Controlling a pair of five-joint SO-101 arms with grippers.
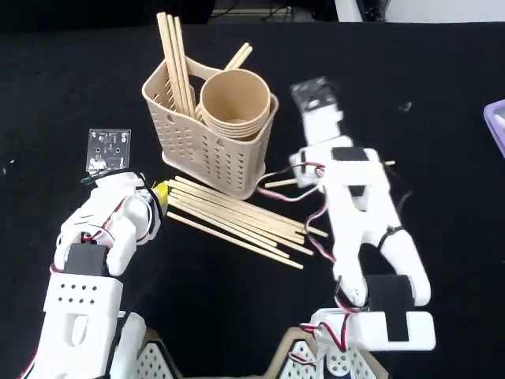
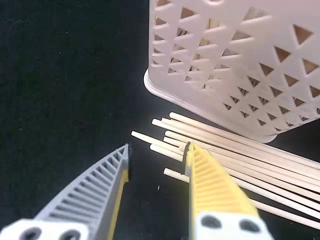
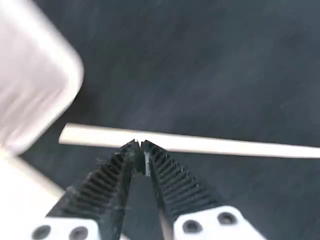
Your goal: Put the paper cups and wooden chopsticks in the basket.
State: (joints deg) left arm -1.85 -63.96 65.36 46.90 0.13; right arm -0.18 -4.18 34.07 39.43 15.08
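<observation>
1. The basket (image 1: 213,150) stands mid-worktop toward the far edge. The cups (image 1: 235,99) are nested inside it, so that part of the task looks done.
2. A few chopsticks (image 1: 175,63) stand upright in the basket beside the cups. The rest lie in a loose pile (image 1: 237,217) just on the near side of it, fanned toward the right edge.
3. The left gripper (image 2: 157,150) is partly open over the pile's left ends, probably lined up to close on one or two sticks where they stick out free.
4. The right gripper (image 3: 139,146) is pressed together, with its tips at a single stick (image 3: 200,143) lying apart from the pile by the basket's corner. It is not around the stick. With the tips together it looks better placed to nudge than to grasp.
5. My guess is the sticks will roll and slip, so a pinch near an end may tilt them.
</observation>
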